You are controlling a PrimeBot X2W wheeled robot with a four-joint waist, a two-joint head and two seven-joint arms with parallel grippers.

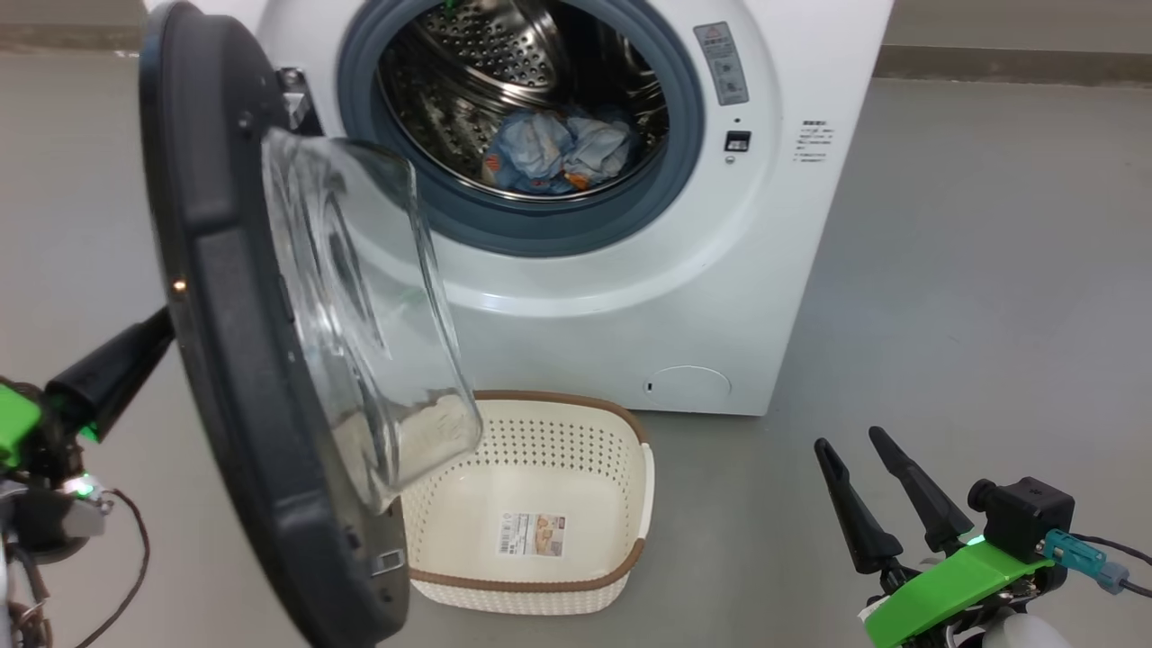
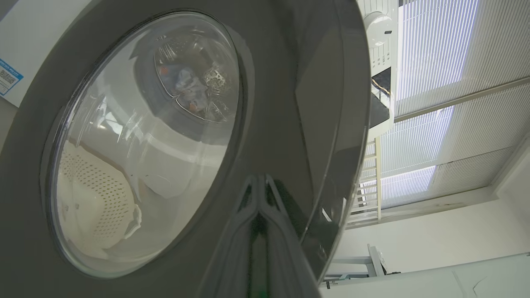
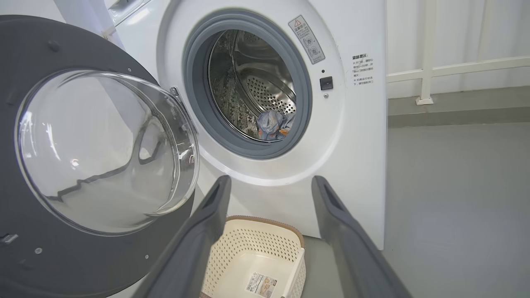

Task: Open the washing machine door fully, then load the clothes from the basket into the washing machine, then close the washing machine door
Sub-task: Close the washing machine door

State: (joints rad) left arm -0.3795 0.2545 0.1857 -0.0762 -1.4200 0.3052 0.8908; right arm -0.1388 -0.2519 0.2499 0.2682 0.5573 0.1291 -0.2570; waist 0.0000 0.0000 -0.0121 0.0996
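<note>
One washing machine [image 1: 630,297], one open door [image 1: 216,270] at left, one basket [image 1: 558,400] at bottom centre, one clothes bundle [image 1: 558,148] at top centre.

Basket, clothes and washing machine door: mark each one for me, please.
basket [image 1: 558,436], head view, on its perforated back wall.
clothes [image 1: 558,148], head view, on the middle of the crumpled bundle.
washing machine door [image 1: 238,360], head view, on its dark inner frame.

No wording is sharp enough to read. The washing machine [image 1: 630,297] front carries a grey warning sticker [image 1: 723,63] with a red triangle sign and, further right, small Chinese print [image 1: 813,142]. The basket [image 1: 540,441] floor bears a label sticker [image 1: 533,534], illegible.
</note>
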